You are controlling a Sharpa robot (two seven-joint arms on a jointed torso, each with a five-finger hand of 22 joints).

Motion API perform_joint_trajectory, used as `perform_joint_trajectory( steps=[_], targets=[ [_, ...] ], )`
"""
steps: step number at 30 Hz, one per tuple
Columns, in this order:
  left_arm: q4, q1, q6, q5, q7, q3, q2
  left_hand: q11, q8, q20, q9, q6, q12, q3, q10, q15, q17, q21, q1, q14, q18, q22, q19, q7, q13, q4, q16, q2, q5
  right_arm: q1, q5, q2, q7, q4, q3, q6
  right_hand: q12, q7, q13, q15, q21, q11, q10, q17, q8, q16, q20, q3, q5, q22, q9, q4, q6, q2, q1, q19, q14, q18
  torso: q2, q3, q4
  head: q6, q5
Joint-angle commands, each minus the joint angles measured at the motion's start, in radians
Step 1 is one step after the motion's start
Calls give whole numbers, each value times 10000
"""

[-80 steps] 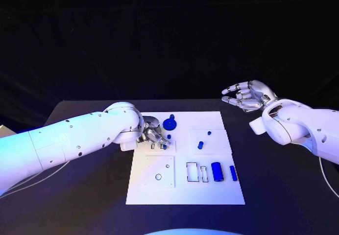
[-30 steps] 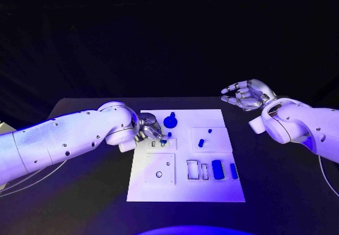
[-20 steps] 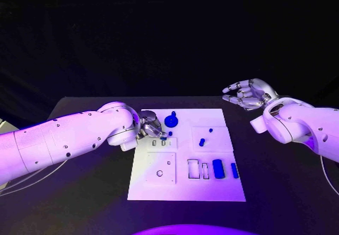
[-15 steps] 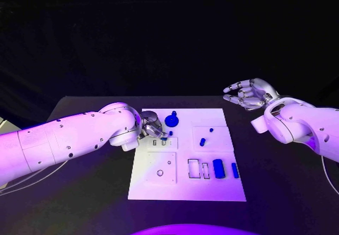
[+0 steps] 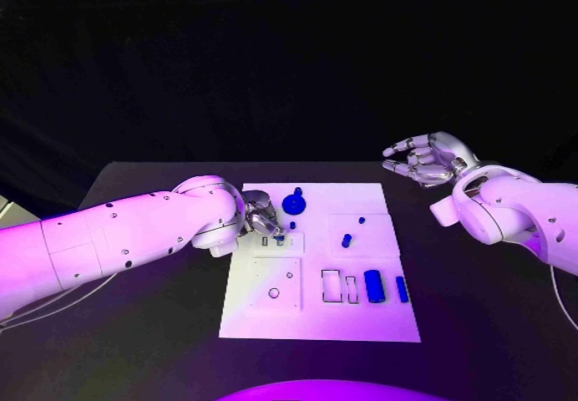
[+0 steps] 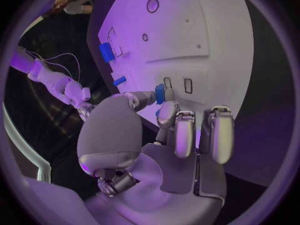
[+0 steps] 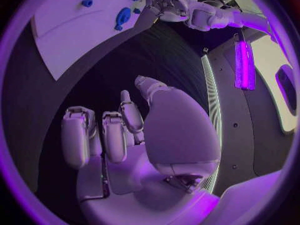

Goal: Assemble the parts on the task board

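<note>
We've got the task board mid-table. Left hand pinches a small blue part just over the two small slots at the board's left side; square it to a slot, then press straight down. Right hand hangs empty, fingers loosely curled, off the board.

— What's it all sitting on?
— A dark tabletop, black, matte.
— And directly on it?
— Just the white board, lying flat in the middle, its long side running away from the robot. The bare tabletop shows to either side of it and along the near edge.
— Does the board overhang?
— No, it lies wholly within the tabletop's edges.
</note>
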Motion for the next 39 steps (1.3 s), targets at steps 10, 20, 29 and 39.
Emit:
perform_joint_trajectory(
  steps=[10,20,29,39],
  targets=[
    [-25,-12,389,-251,-144,-17,71,-28,57,-94,973,262,98,1904,129,-113,2523,-34,-241,1006,-31,1060,226,-164,64,-1975,-13,-8,247,-4,-136,3,130,24,3,76,-36,24,-6,87,-61,-17,-67,1729,-43,-63,76,-24,46,1233,-8,30,-19,-14,-105,586,811,147,1,-7,17,-45,-5],
    [-47,-41,502,-416,-161,-24,123,-31,60,-96,978,267,97,1901,130,-115,2519,-30,-252,1005,-33,1071,232,-167,60,-1977,-16,-12,260,-5,-142,15,129,24,3,99,-36,24,-6,87,-61,-17,-67,1729,-43,-63,76,-24,46,1233,-8,30,-19,-14,-105,586,811,147,-6,-15,4,-74,18],
    [-96,-50,491,-481,-182,-33,141,-33,62,-97,982,271,91,1900,127,-117,2522,-33,-262,1005,-32,1065,228,-170,48,-1978,-14,-13,270,-5,-235,8,103,50,3,45,-43,24,0,86,-75,-17,-66,1731,-52,-64,88,-31,64,1224,-13,35,-29,-13,-111,576,810,152,-4,-8,1,-72,35],
    [-135,-60,523,-575,-191,-53,157,-36,63,-100,988,271,80,1897,119,-120,2522,-34,-274,1006,-32,1064,228,-173,30,-1980,-13,-17,279,-5,-287,10,87,89,3,25,-43,24,0,86,-75,-17,-66,1731,-52,-64,88,-31,64,1224,-13,35,-29,-13,-111,576,810,152,-4,-10,2,-82,23]
  ],
)
